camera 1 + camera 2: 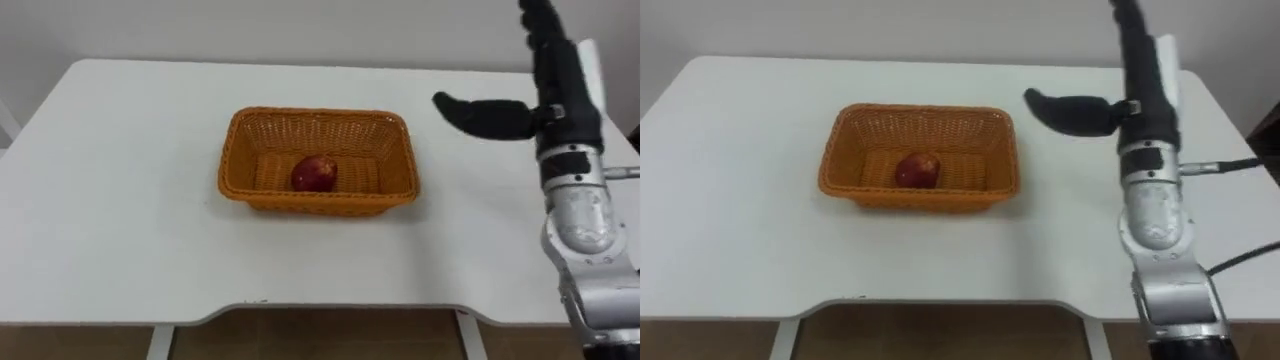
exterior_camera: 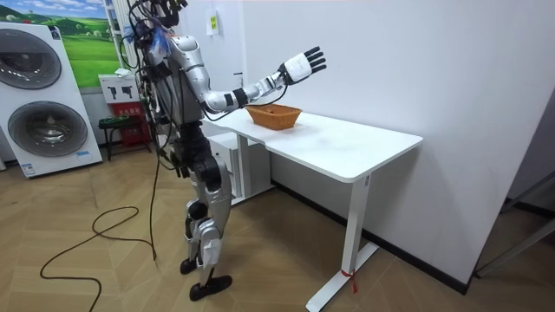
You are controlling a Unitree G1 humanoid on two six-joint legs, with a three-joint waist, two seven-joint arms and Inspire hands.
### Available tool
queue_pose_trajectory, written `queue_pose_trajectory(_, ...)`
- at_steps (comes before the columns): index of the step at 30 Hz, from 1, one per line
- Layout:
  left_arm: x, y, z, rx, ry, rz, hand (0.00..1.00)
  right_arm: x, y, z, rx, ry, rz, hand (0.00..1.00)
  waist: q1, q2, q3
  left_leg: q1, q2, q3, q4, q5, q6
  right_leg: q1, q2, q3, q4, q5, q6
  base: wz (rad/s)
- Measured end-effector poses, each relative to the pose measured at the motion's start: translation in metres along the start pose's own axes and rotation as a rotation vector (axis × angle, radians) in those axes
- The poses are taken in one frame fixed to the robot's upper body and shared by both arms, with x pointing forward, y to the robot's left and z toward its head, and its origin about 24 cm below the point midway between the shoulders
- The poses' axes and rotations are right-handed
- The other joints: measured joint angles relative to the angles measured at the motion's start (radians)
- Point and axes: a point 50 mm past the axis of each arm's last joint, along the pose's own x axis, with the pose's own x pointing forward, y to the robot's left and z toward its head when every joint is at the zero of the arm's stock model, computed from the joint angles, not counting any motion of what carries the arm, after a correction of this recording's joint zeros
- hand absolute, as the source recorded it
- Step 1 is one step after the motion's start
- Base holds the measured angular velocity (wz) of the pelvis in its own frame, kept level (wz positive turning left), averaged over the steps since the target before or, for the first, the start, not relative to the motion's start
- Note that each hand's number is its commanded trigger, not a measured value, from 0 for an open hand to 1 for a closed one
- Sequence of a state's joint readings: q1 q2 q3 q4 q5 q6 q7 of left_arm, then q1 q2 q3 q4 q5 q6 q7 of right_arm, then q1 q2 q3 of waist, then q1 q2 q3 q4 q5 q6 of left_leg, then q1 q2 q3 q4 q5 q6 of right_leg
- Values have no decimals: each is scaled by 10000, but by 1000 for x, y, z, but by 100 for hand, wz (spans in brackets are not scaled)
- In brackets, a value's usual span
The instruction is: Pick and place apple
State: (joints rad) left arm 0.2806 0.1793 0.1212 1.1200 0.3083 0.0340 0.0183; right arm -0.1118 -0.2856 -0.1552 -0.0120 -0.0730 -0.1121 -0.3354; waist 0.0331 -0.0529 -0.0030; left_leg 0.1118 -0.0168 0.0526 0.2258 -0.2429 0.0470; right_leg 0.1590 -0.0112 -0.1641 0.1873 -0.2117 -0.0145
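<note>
A red apple (image 1: pixel 315 173) lies inside an orange wicker basket (image 1: pixel 235 150) near the middle of the white table (image 1: pixel 120 200). The same apple (image 1: pixel 918 170) rests on the floor of the basket (image 1: pixel 835 145) in the right eye view. My right hand (image 1: pixel 555 75) is raised above the table, to the right of the basket, fingers straight and thumb (image 1: pixel 480 115) spread toward the basket. It holds nothing. In the room view my right hand (image 2: pixel 305 64) is lifted open above the basket (image 2: pixel 274 115).
The table's front edge (image 1: pixel 300 310) runs close to me, and a white wall stands behind its far edge. In the room view, washing machines (image 2: pixel 43 95) stand at the room view's left, behind me.
</note>
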Motion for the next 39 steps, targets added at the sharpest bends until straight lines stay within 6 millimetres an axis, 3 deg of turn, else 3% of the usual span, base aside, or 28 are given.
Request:
queue_pose_trajectory(7,-2,2,-13,-379,337,309,0,-3,-68,-15,-476,556,-3517,0,-504,-43,-21,68,-4,62,-32,1,2,-66,1,235,-27,0,0,-5)
queue_pose_trajectory(13,-3,9,-18,-860,533,843,0,-33,-123,-46,-1283,2049,-6868,0,-845,-200,-37,28,32,216,-33,9,-12,-185,1,300,-16,-1,-2,-8)
queue_pose_trajectory(16,-4,13,-18,-1164,527,1133,0,-58,-143,-71,-1932,3446,-8153,0,-883,-250,-17,20,24,280,-58,2,-4,-192,-14,389,-23,-2,-4,-9)
queue_pose_trajectory(20,-3,15,-15,-1336,619,1303,0,-112,-157,-118,-2612,6585,-8907,0,-937,-231,-63,40,7,289,-154,-6,10,-173,40,486,-47,3,3,0)
queue_pose_trajectory(25,-4,12,-17,-1327,708,1289,0,-197,-152,-164,-3023,10815,-8937,0,-984,-105,-60,64,19,308,-210,-4,7,-175,26,498,-76,3,4,0)
queue_pose_trajectory(27,-4,8,-16,-1336,678,1215,0,-235,-135,-175,-3251,12487,-8020,0,-942,1,-58,56,24,309,-201,-4,6,-162,68,553,-48,3,3,-2)
queue_pose_trajectory(33,-2,8,-6,-1471,420,1137,0,-283,-96,-188,-2833,14871,-4850,0,-758,140,24,188,36,508,-343,-9,8,-221,84,784,-25,-24,-5,-10)
queue_pose_trajectory(39,-2,4,-8,-1508,549,1027,0,-324,-85,-188,-2408,16709,-2364,0,-681,20,33,195,25,509,-308,-13,14,-212,79,776,-69,-27,3,-1)
